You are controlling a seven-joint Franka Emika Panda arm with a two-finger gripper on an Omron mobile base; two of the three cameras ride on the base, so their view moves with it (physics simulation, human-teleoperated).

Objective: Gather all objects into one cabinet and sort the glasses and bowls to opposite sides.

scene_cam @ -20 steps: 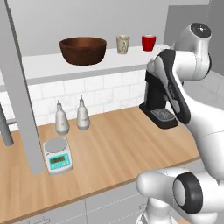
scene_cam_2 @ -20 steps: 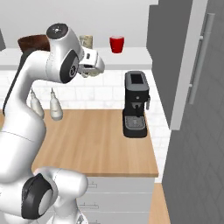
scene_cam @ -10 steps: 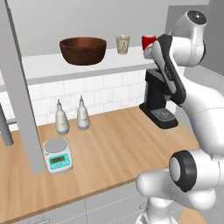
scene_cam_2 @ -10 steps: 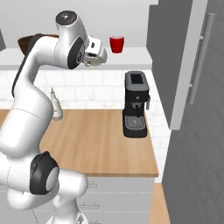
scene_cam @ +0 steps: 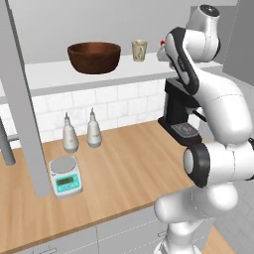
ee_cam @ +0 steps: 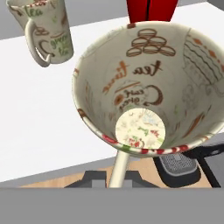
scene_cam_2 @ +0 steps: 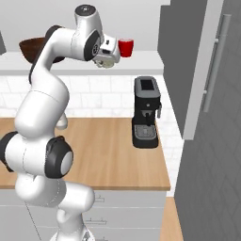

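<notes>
the robot's arm hides the claw's tips and most of the red cup [ee_cam: 151,11].

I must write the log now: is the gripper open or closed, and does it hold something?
Gripper: closed on a patterned cream cup, held near the shelf.

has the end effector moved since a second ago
Yes. In the right base view the end effector, holding a mug, has risen and closed in on the red cup.

Big dark brown bowl [scene_cam: 94,56] sits upright on the white shelf [scene_cam: 74,74], left end. The beige tumbler [scene_cam: 139,50] stands a bit to its right. Red cup [scene_cam_2: 125,47] is further right. A patterned mug [ee_cam: 144,92] is up at shelf height in the hand [scene_cam_2: 109,55], tipped, near the red cup.
</notes>
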